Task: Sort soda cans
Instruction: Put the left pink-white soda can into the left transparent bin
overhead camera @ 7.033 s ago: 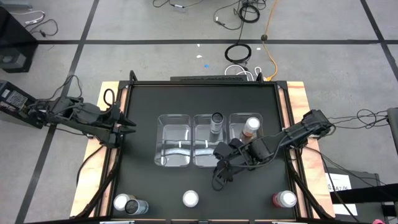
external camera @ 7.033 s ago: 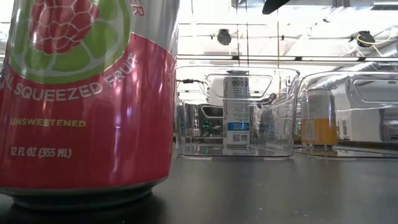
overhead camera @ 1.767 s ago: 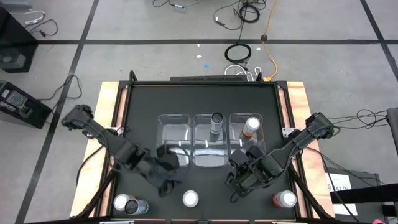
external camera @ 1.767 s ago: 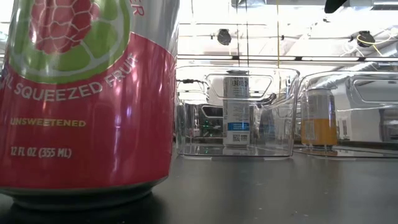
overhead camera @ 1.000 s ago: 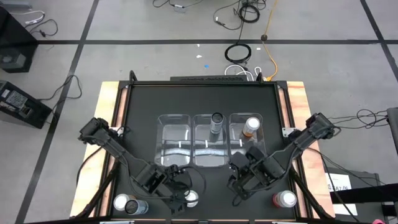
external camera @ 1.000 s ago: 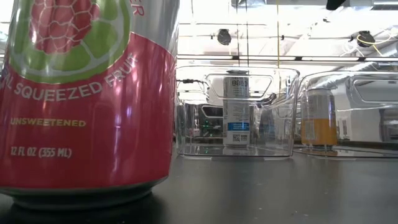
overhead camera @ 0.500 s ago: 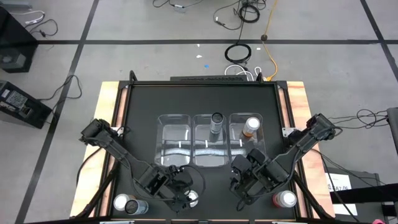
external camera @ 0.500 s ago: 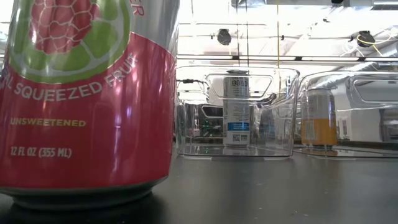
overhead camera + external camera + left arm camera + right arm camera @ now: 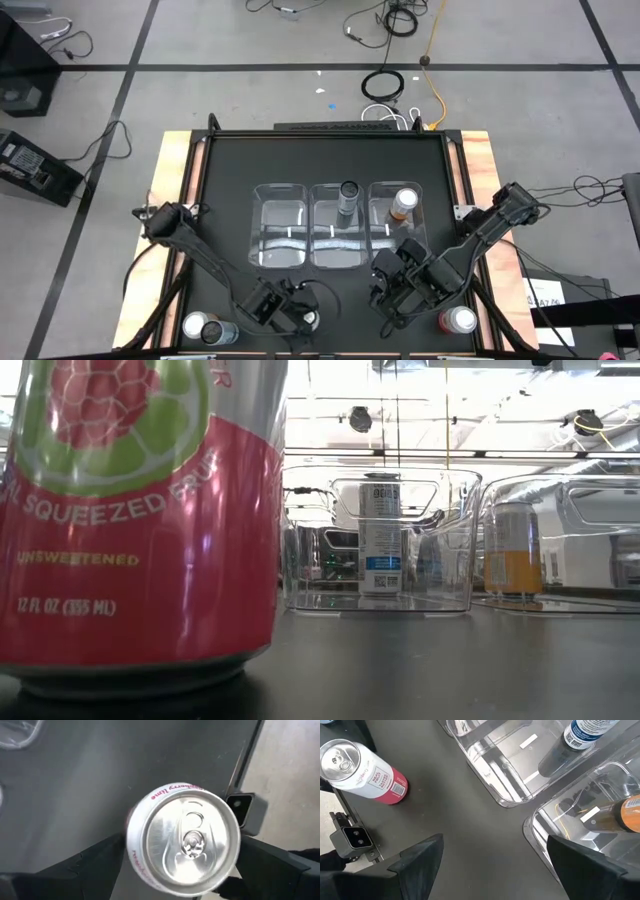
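Note:
A pink-and-white soda can (image 9: 184,840) stands upright at the middle of the table's near edge (image 9: 308,320) and fills the left of the low view (image 9: 140,520). My left gripper (image 9: 182,851) (image 9: 292,322) is open and slants down over this can. One finger is on either side of its silver top, and I see no contact. My right gripper (image 9: 502,870) (image 9: 390,297) hangs open over bare table in front of the bins. A pale grey can (image 9: 348,190) stands in the middle bin. An orange can (image 9: 404,203) stands in the right bin.
Three clear bins (image 9: 282,228) stand in a row at mid-table; no can shows in the left one. Two cans (image 9: 208,328) stand at the near left corner and a red one (image 9: 458,320) at the near right. A small camera box (image 9: 241,806) sits on the near edge beside the pink can.
My left gripper has come down over the pink can at the near edge, with its arm stretching farther toward that edge. Its fingers have opened.

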Motion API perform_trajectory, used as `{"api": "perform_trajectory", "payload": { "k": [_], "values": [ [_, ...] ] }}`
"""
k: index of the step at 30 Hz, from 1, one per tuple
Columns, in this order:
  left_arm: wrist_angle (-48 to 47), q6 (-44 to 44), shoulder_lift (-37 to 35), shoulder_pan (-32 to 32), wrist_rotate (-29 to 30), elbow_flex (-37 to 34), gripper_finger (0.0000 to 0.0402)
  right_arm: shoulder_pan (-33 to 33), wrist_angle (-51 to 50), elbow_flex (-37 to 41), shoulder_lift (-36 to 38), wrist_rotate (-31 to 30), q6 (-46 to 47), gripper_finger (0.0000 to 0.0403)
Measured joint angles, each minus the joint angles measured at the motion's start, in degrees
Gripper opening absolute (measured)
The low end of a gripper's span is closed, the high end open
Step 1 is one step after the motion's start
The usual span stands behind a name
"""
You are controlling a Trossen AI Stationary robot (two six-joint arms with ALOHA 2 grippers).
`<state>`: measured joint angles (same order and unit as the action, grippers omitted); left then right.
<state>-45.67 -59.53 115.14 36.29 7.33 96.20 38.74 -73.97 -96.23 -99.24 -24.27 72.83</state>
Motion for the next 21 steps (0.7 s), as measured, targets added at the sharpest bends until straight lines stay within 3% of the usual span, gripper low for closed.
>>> {"api": "perform_trajectory", "payload": {
  "k": [9, 16, 21],
  "values": [
    [-0.4, 1.6, 1.9, 0.0, 0.1, 0.0, 0.0358, 0.0, 0.0, 0.0, 0.0, 0.0, -0.1, 0.0348],
    [-0.4, 1.8, 1.9, 0.0, 1.3, 0.0, 0.0304, 0.0, 0.0, 0.0, 0.0, -1.6, -0.1, 0.0348],
    [-0.4, 1.8, 1.9, 0.0, 1.3, 0.0, 0.03, 0.0, 0.0, 0.0, 0.0, -2.7, -0.1, 0.0348]
  ]
}}
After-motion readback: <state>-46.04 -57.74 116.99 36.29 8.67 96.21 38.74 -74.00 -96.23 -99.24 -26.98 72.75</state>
